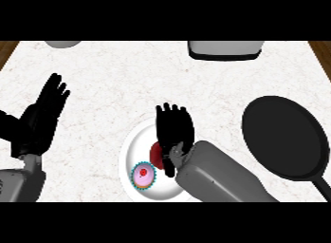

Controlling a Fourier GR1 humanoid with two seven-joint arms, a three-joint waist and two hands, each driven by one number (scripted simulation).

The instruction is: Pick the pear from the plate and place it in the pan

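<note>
Right hand (173, 128): hovering over the white plate (134, 147), fingers straight and pointing to the far side, released and grasping nothing; its grey forearm is coming in from the near right and covering the plate's near right part.
Pear (156, 152): showing as a dark red shape on the plate, peeking out at the left edge of the right hand's palm; most of it is lying hidden under the hand, so I cannot tell whether the palm is touching it.
Plate: sitting on the tabletop (196, 80) near the middle, toward the near side.
Cupcake (144, 175): resting on the near left part of the plate, pink top with a teal rim, just beside the pear.
Pan (285, 137): lying to the right of the plate, apart from it, black, its handle running toward the near right corner.
Left hand (38, 121): resting at the left, open, fingers up.
Far edge: a grey and black appliance (224, 50) sitting far right of centre, a pale round object (63, 43) sitting far left, both cut off.
Writing: no readable brand or label is showing on any item.
</note>
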